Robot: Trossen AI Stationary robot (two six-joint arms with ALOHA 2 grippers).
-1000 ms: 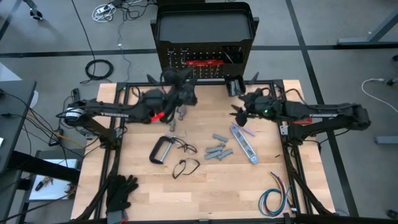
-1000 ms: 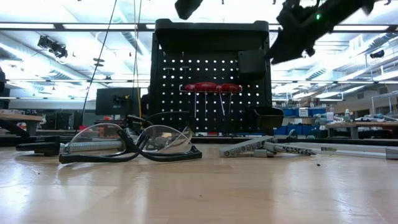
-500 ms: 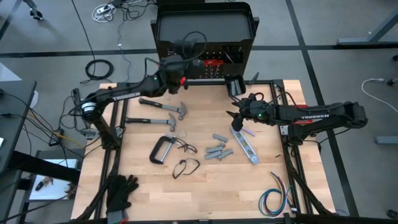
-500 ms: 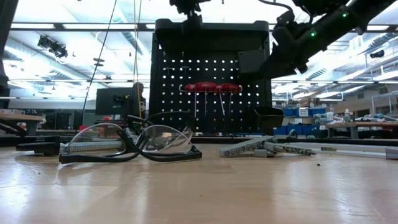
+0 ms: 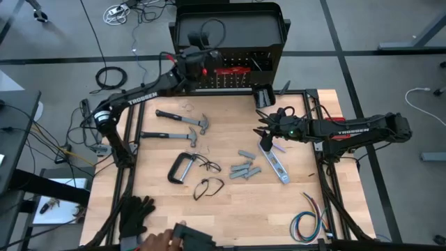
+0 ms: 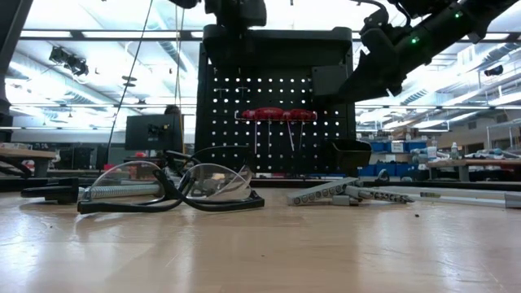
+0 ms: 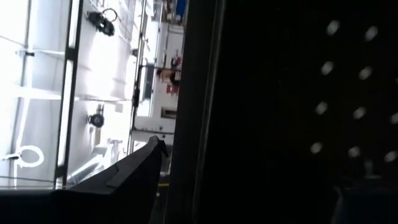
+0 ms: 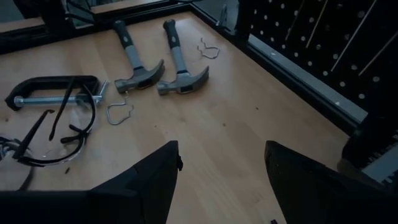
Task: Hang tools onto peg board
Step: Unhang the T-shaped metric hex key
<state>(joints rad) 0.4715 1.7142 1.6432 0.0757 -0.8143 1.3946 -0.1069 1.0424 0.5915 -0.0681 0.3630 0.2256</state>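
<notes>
The peg board point(image 5: 230, 38) stands upright at the table's far edge, with red-handled tools point(image 5: 233, 70) hanging on it and a small black bin point(image 5: 263, 95) at its foot. My left gripper point(image 5: 208, 59) is up against the board's upper left, open and empty; one finger point(image 7: 134, 177) shows before the dark panel. Two hammers point(image 5: 182, 120) point(image 5: 171, 136), a C-clamp point(image 5: 180, 167), grey metal pieces point(image 5: 244, 168) and a silver flat bar tool point(image 5: 274, 162) lie flat on the table. My right gripper point(image 8: 221, 180) hovers open above the bar tool's far end.
A pair of safety glasses point(image 5: 208, 187) point(image 5: 209, 166) lies near the C-clamp, and loose wire hooks point(image 8: 209, 50) point(image 8: 120, 112) lie by the hammers. Black gloves point(image 5: 136, 213) and a coloured wire bundle point(image 5: 306, 223) sit at the near edge, where a person's hand point(image 5: 157, 241) reaches in.
My left gripper has swung from above the hammers toward the far edge and up to the peg board's upper left, leaving both hammers on the table. My right gripper has sunk a little toward the bar tool. A person's hand has come in at the near edge.
</notes>
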